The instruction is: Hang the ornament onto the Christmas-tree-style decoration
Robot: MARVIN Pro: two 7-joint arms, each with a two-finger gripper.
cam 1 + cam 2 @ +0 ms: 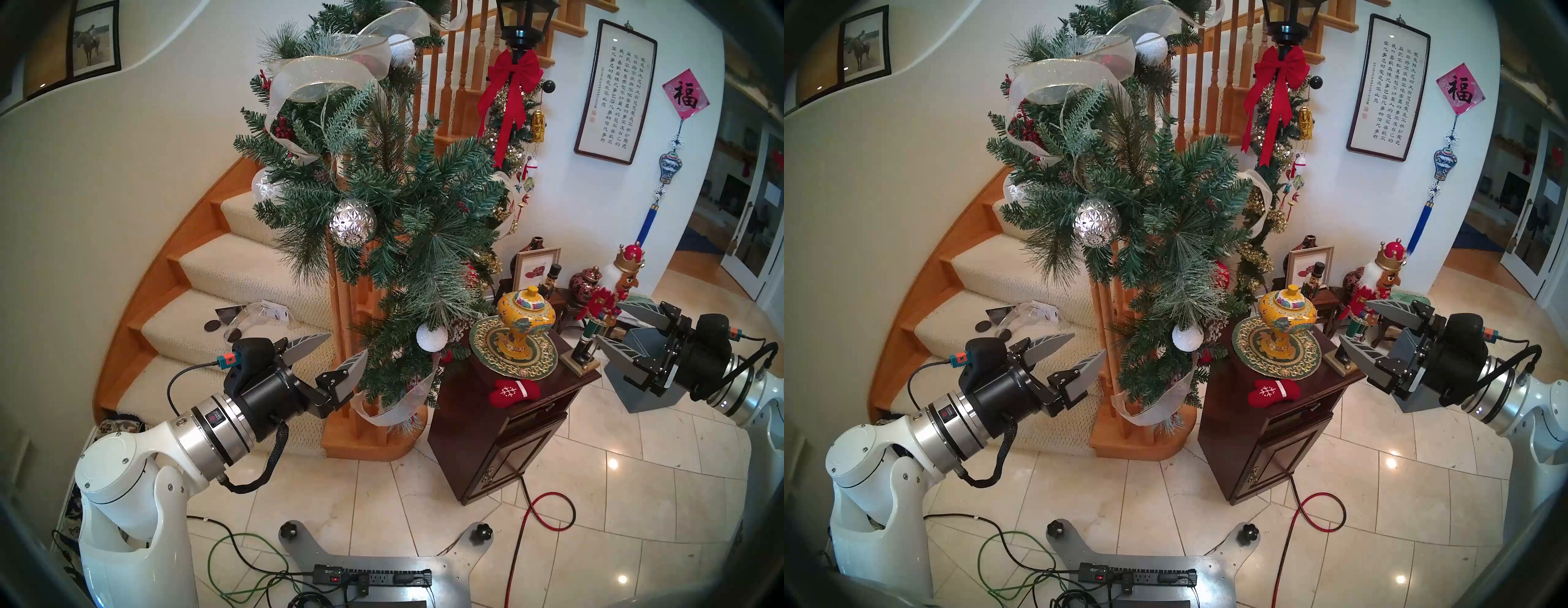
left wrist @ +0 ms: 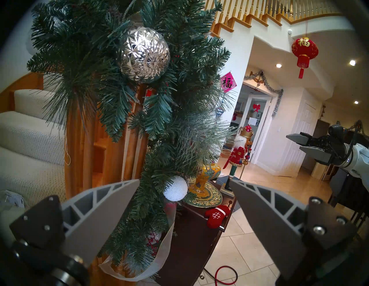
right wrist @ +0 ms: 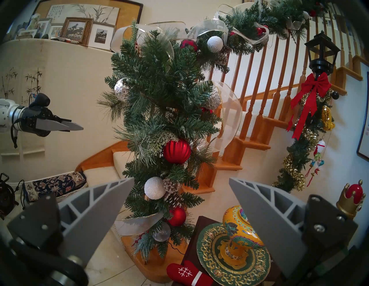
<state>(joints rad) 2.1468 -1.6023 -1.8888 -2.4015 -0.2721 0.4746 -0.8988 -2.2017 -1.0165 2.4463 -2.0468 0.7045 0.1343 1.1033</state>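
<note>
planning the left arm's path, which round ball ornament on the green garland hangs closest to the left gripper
The white glittery ball, low on the green pine garland just past the open left gripper. The silver faceted ball hangs well higher.

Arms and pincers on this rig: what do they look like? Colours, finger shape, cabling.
Both arms match: glossy white shells, a brushed silver wrist ring, then a black cylindrical body. The left pincer and right pincer each carry two grey, pointed, wedge-shaped fingers with triangular ribbed cut-outs, bolted to black mounts. A black camera pod with a teal-and-orange plug sits on each wrist, fed by a black cable. The left wrist shows a small red label.
</note>
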